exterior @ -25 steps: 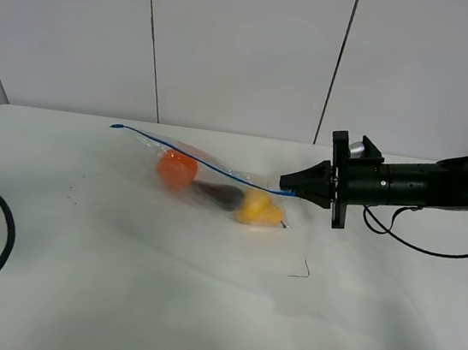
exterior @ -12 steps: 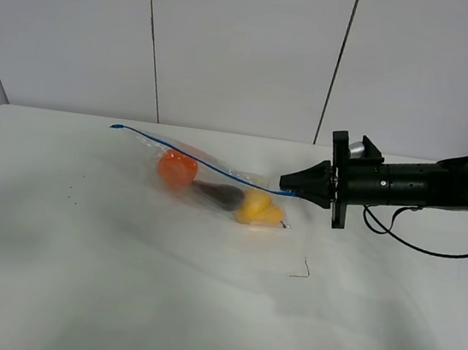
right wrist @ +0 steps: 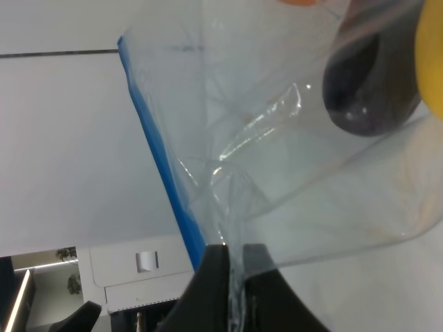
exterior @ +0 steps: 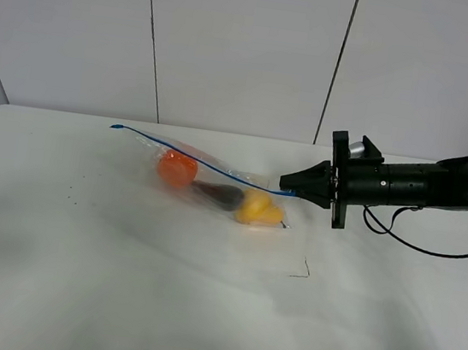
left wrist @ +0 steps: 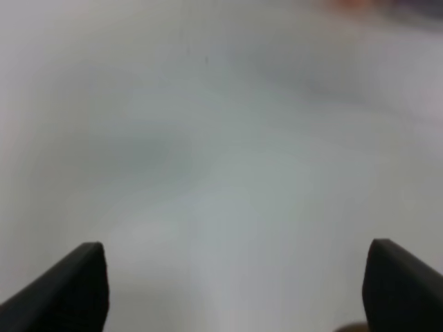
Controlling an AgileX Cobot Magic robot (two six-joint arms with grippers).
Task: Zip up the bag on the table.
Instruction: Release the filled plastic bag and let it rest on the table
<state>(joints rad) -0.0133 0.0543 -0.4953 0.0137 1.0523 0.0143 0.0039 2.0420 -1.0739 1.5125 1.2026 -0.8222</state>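
— Bag condition?
— One bag (exterior: 216, 181), clear crinkled film with a blue zip strip (exterior: 193, 160) held up off the matte white table (exterior: 158, 294) near its far middle. Three rounded toys inside: orange, purple, yellow.
— Grippers?
— Right gripper (exterior: 288, 186) pinched tight on the strip's end. Left gripper (left wrist: 232, 290) spread wide, holding nothing
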